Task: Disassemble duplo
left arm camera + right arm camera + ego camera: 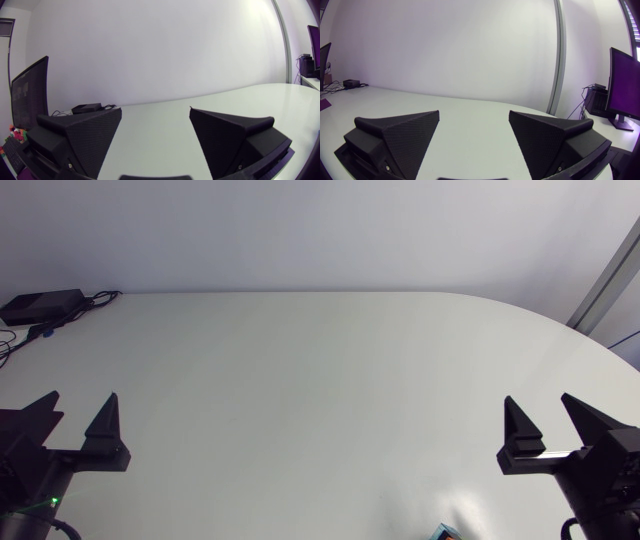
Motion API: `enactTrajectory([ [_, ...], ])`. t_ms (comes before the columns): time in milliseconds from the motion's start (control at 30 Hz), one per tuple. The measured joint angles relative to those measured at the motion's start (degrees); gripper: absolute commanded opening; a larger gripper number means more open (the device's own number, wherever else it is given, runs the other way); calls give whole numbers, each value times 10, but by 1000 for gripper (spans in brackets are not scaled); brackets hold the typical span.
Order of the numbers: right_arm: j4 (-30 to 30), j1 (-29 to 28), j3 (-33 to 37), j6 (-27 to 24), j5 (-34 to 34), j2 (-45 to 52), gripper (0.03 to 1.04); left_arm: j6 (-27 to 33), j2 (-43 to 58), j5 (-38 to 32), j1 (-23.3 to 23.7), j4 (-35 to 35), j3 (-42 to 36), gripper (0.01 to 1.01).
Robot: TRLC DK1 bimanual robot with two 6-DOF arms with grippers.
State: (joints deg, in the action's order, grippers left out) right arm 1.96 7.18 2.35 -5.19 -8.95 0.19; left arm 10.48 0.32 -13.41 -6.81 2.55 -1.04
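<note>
A small teal and orange piece (446,532), possibly the duplo, peeks in at the near edge of the head view, mostly cut off, and neither wrist view shows it. My left gripper (80,402) sits at the near left of the white table (320,380), open with nothing between its fingers. My right gripper (540,404) sits at the near right, also open and empty, just right of and beyond the small piece. The left wrist view shows the left gripper (155,112) with only bare tabletop ahead. The right gripper (474,114) in its own view looks the same.
A black box (40,306) with cables lies at the table's far left corner. It also shows ahead of the left gripper as the box (86,107), and far off to the side as the box (351,82) in the right wrist view. The table's far right edge curves round.
</note>
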Motion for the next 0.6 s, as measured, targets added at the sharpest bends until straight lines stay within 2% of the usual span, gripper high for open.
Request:
enactTrajectory([
  [233, 0, 0, 0, 0, 0, 0, 998, 2, 0, 0, 30, 0, 0, 943],
  [600, 0, 3, 0, 0, 0, 0, 998, -1, 0, 2, 31, 0, 0, 943],
])
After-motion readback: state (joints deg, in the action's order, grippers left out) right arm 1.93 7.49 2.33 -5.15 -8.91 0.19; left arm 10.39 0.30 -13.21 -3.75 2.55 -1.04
